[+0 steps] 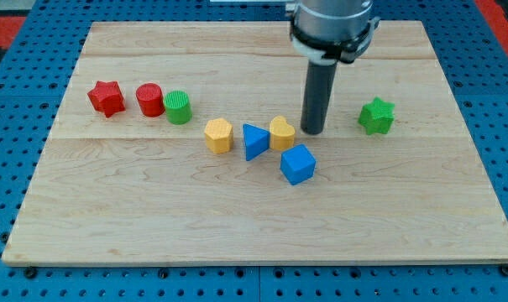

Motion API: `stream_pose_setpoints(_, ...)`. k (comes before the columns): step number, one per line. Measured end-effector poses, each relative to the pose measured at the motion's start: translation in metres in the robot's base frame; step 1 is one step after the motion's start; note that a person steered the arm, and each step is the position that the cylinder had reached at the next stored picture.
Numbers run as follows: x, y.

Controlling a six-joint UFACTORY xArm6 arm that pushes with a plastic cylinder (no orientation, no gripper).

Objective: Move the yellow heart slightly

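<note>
The yellow heart (pixel 282 132) lies near the middle of the wooden board (pixel 153 218). It touches a blue triangle (pixel 254 141) on its left. My tip (pixel 312 132) is on the board just right of the yellow heart, very close to it or touching it. A blue cube (pixel 297 164) sits just below the heart and the tip.
A yellow hexagon (pixel 218 135) lies left of the blue triangle. A red star (pixel 107 98), a red cylinder (pixel 149 100) and a green cylinder (pixel 178 107) stand in a row at the view's left. A green star (pixel 377 116) is at the right.
</note>
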State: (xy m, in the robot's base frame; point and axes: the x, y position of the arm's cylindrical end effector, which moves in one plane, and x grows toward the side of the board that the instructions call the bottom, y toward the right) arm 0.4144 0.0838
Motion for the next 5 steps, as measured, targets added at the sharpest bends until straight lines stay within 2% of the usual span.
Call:
stream_pose_setpoints(1,-0.019,-0.022)
stream_pose_setpoints(2,0.012,-0.044)
stream_pose_setpoints(3,-0.009,-0.072)
stream_pose_setpoints(4,-0.045,-0.075)
stream_pose_setpoints(5,-0.025,-0.128)
